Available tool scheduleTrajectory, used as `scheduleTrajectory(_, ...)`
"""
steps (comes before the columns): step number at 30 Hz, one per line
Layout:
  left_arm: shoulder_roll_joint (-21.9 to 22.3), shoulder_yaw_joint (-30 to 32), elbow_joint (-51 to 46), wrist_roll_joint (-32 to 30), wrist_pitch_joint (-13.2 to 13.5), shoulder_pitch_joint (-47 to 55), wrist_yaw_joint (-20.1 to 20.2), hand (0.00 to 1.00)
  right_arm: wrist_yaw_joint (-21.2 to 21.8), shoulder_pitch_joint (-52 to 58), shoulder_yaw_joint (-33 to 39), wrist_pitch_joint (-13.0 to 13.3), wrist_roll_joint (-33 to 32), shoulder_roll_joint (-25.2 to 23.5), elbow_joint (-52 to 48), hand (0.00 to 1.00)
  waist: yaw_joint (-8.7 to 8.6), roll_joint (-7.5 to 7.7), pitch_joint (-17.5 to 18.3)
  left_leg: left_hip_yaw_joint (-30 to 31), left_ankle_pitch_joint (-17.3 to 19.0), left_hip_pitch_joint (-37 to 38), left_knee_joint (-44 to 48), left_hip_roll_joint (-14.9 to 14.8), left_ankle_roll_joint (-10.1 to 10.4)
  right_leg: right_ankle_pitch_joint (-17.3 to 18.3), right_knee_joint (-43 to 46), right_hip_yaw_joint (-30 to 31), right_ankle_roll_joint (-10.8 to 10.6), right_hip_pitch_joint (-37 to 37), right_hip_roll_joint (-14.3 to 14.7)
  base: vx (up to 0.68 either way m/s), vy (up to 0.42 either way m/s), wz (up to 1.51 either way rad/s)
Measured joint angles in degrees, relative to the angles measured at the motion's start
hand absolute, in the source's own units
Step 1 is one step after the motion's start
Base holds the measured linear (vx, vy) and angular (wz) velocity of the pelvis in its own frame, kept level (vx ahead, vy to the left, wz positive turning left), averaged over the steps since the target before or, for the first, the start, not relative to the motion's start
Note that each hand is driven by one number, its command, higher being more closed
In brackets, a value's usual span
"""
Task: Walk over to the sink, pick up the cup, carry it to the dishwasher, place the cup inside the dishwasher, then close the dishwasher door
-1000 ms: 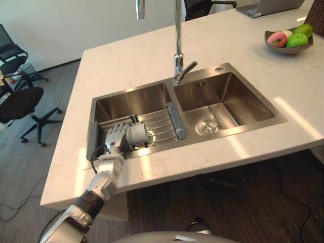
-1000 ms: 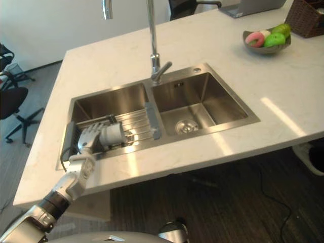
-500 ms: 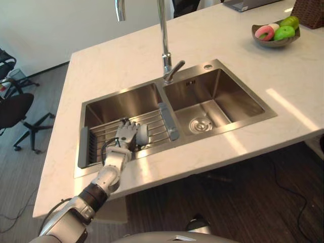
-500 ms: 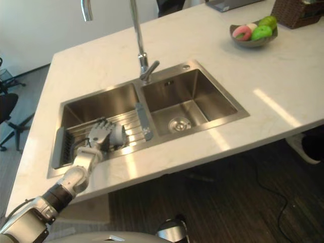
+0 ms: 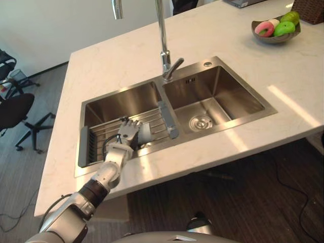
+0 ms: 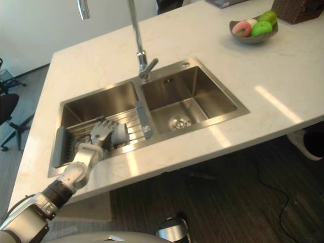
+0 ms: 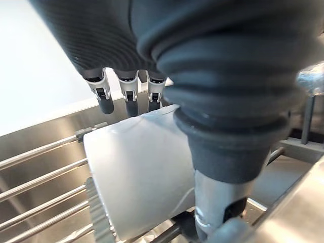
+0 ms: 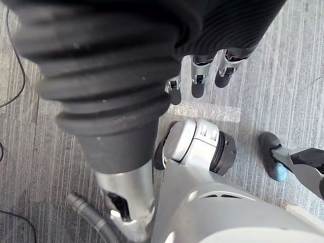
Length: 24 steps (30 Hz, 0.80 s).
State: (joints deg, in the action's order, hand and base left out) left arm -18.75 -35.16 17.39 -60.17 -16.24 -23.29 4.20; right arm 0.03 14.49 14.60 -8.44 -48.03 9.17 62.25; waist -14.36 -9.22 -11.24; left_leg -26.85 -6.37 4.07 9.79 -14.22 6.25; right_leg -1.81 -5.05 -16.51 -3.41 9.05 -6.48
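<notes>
Obs., sink station. Double-basin steel sink [image 5: 230, 120] is set in a pale stone-look counter [image 5: 126, 55], with a tall tap [image 5: 163, 48] at the divider between the basins.

A wire rack [image 5: 158, 122] spans the left basin from its outer wall to the divider.

The white cup [image 7: 139, 174] lies on its side on the rack bars, in the near half of the left basin and towards the divider. I cannot tell from here which way its mouth points.

Left hand [image 5: 127, 133]: reached into the left basin from the counter's near edge, set down over the cup.
- Fingers [image 7: 129, 98] are spread open and straight, dark tips past the far side of the cup.
- Thumb [image 7: 223, 207] sits on the near side, so the cup lies between thumb and fingers.
- The grasp is not closed on the cup body.
- The cup looks to be resting on the bars; I cannot tell whether any weight is off them.

Right hand [image 8: 198, 82]: hanging low over grey floor, well away from the sink. Fingers are straight and relaxed, nothing in them and touching nothing.

Right basin has only its drain [image 5: 200, 122] showing.

A bowl of fruit [image 5: 276, 29] stands on the far right of the counter, beside a wicker basket [image 5: 310, 7]. A black office chair [image 5: 17, 109] stands on the floor off the counter's left end.
</notes>
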Motion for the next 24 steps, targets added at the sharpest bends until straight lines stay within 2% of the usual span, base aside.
scheduleTrajectory(4,-0.07,-1.18,-0.12,4.00,1.21,-0.90,0.76,0.00,-0.05,-0.08,-0.15,-0.01,0.00,0.17,-0.24,0.00,-0.32,-0.42,-0.33,0.06,0.49,0.03,-0.09,0.00,0.39,0.00,0.00,-0.01,0.00,-0.04,0.05,0.05,0.016,0.00)
scheduleTrajectory(8,-0.46,-1.36,-0.18,7.96,1.13,-2.83,3.52,0.00,-0.22,-0.11,-1.03,-0.06,0.01,0.40,-0.22,0.00,-0.65,-0.86,-1.41,0.09,0.76,0.06,-0.05,-0.01,0.39,-0.03,0.01,0.00,-0.05,-0.03,0.12,0.02,0.010,0.00)
scheduleTrajectory(14,-0.74,-1.28,-0.30,10.93,0.99,-3.35,4.83,0.00,-0.25,-0.12,-0.90,0.80,0.13,0.39,-0.12,0.00,-0.84,-0.73,-1.50,0.09,0.77,0.08,-0.01,-0.18,0.39,-0.29,0.02,0.13,-0.55,0.08,0.58,0.00,0.000,0.00)
scheduleTrajectory(15,-0.78,-1.28,-0.30,11.22,0.98,-3.39,4.84,1.00,-0.25,-0.12,-0.89,0.80,0.14,0.39,-0.12,0.00,-0.84,-0.70,-1.52,0.09,0.77,0.08,-0.01,-0.21,0.39,-0.29,0.03,0.14,-0.54,0.09,0.62,0.00,0.000,0.00)
scheduleTrajectory(24,-1.03,-1.31,-0.66,12.85,1.19,-3.99,5.82,1.00,-0.03,-0.13,0.25,1.02,0.71,0.38,-0.12,0.00,-0.86,-0.87,-1.74,0.14,2.48,0.17,-0.50,-0.23,0.27,-0.21,0.02,0.32,-0.58,-0.22,0.80,0.01,0.008,0.00)
